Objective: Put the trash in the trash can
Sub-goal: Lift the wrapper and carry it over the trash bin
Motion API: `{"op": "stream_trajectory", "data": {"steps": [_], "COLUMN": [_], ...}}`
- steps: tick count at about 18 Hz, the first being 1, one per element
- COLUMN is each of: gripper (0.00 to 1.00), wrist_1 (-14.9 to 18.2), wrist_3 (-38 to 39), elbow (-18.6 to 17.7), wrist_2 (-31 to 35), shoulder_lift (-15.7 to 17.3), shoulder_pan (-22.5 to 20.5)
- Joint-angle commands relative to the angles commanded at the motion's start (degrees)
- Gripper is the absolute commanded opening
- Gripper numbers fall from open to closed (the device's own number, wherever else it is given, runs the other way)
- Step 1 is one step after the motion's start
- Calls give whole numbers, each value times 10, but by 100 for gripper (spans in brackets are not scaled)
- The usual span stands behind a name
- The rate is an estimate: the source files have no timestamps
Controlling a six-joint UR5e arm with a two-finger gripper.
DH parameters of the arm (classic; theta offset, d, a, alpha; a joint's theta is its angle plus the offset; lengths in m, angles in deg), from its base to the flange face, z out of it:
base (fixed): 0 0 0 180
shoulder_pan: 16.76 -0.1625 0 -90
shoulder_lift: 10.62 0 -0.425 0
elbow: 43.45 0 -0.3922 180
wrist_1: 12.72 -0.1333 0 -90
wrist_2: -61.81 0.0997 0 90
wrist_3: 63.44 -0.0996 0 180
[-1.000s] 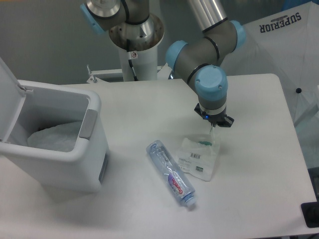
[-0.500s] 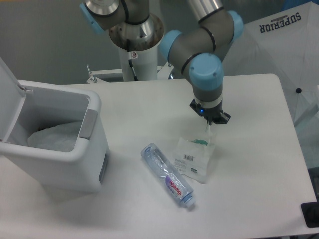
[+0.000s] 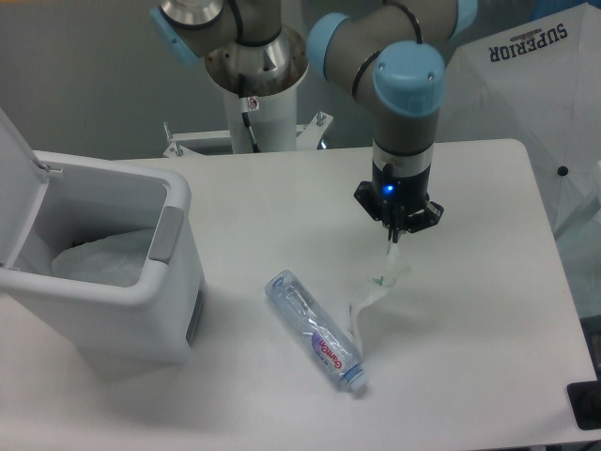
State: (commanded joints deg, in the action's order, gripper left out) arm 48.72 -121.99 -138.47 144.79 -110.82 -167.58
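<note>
Your gripper (image 3: 393, 235) pinches the white packet (image 3: 378, 285) by its top edge — it dangles edge-on, crumpled, green bit showing, beside the crushed bottle (image 3: 315, 330).

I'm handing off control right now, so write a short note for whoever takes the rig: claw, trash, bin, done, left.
Claw: shut on the top edge of the white packet, which hangs from it, with its lower end at or just above the table beside the bottle.
Crushed bottle: lying on the table, untouched.
Trash can: at the left, lid open, white liner inside.
Done: packet gripped and mostly raised.
Left: carry the packet to the can and drop it, then fetch the bottle.
</note>
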Motion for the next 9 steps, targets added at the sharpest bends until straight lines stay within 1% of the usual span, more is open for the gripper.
{"op": "stream_trajectory", "data": {"steps": [5,9], "gripper": [0,0], "wrist_1": [0,1], "wrist_3": [54,69], "elbow": [28,26], "wrist_2": [-60,-109], "shoulder_lift": [20,50], "shoulder_pan": [1,2]}}
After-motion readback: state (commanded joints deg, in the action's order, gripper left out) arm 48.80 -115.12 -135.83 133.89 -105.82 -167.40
